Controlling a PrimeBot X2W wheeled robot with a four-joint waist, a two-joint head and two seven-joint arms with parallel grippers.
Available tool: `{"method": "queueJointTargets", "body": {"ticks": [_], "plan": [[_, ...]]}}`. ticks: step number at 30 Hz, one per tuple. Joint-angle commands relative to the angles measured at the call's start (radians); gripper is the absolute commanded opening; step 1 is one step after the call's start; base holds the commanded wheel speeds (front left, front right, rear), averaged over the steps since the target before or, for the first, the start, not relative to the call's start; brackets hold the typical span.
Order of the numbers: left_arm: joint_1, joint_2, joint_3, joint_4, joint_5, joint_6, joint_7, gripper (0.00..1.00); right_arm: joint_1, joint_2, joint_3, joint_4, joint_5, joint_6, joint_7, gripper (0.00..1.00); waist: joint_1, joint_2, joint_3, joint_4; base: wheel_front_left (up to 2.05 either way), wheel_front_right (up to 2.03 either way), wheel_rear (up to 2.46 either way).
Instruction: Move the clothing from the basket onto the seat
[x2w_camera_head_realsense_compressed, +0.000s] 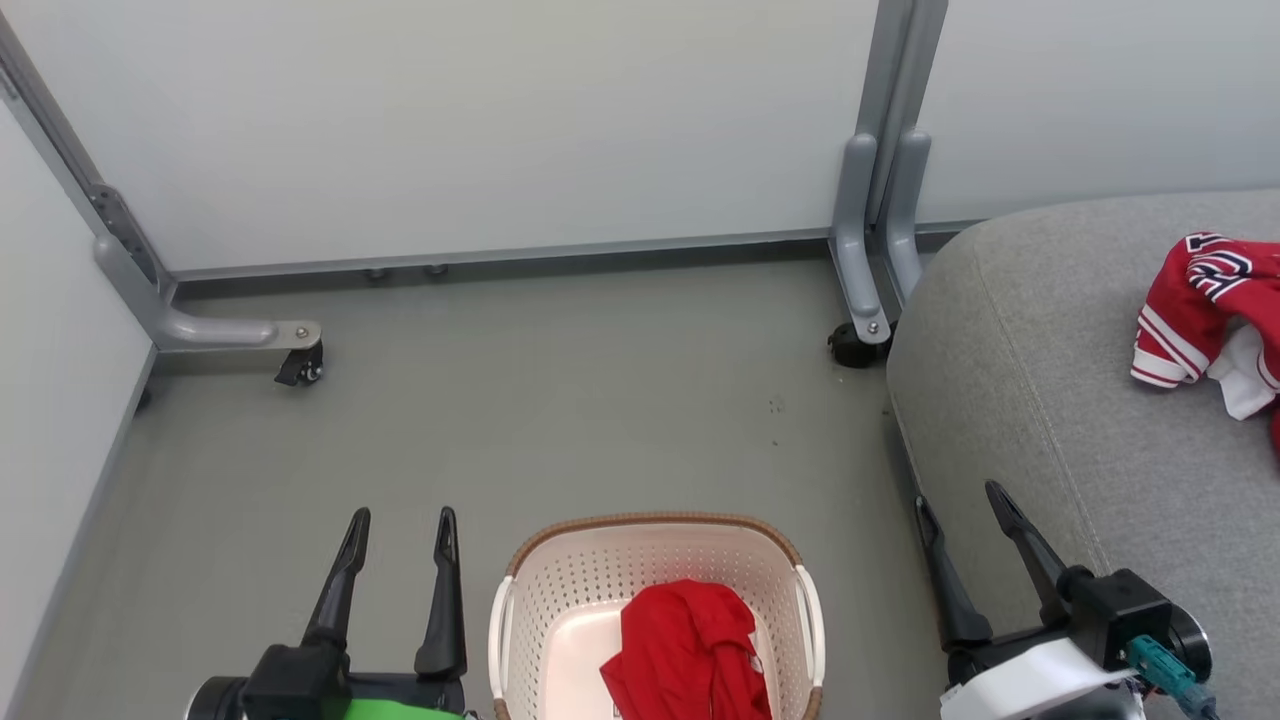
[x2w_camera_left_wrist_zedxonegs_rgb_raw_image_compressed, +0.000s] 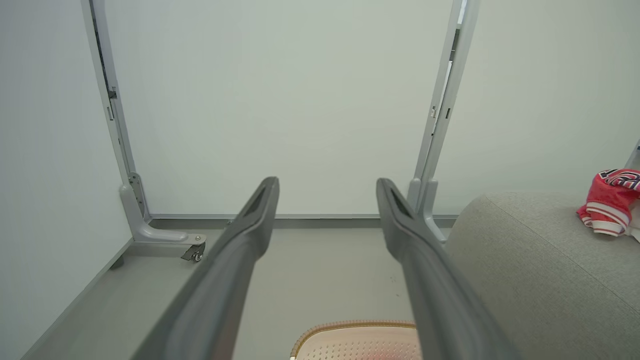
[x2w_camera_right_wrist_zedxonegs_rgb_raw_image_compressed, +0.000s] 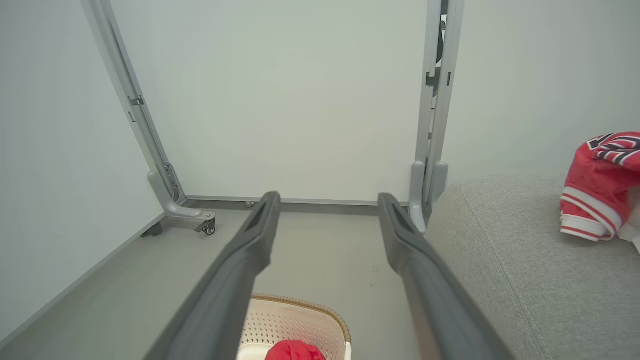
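Red garment (x2w_camera_head_realsense_compressed: 688, 650) lay in basket (x2w_camera_head_realsense_compressed: 570, 580) at six o'clock, second garment (x2w_camera_head_realsense_compressed: 1195, 310) on seat (x2w_camera_head_realsense_compressed: 1020, 400) at three; I saw left gripper (x2w_camera_head_realsense_compressed: 403, 515) and right gripper (x2w_camera_head_realsense_compressed: 956, 495) wide, empty.

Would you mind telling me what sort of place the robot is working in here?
Probably a staged test bay rather than a real home: plain white partition panels on grey metal frames with a caster foot, a grey floor, and a grey upholstered seat beside a laundry basket.

White partition panels (x2w_camera_head_realsense_compressed: 500, 120) on castered grey feet (x2w_camera_head_realsense_compressed: 230, 335), grey floor (x2w_camera_head_realsense_compressed: 550, 420)
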Motion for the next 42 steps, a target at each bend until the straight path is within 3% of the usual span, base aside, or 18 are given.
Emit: {"method": "queueJointTargets", "body": {"ticks": [1, 10, 42], "plan": [[0.028, 0.002, 0.009, -0.007, 0.002, 0.007, -0.001, 1.0, 0.021, 0.005, -0.011, -0.005, -0.005, -0.001, -0.003, 1.0, 0.0001, 0.0, -0.031, 0.005, 0.0, 0.0, 0.0], [0.101, 0.002, 0.009, -0.007, 0.059, 0.005, -0.001, 1.0, 0.047, 0.019, -0.016, 0.003, -0.009, -0.001, -0.003, 1.0, 0.0001, 0.0, -0.031, -0.02, 0.0, 0.0, 0.0], [0.069, 0.002, 0.005, 0.014, 0.117, -0.006, -0.001, 1.0, 0.04, 0.042, -0.004, -0.002, -0.016, -0.001, -0.003, 1.0, 0.0001, 0.0, -0.022, -0.032, 0.0, 0.0, 0.0]]}}
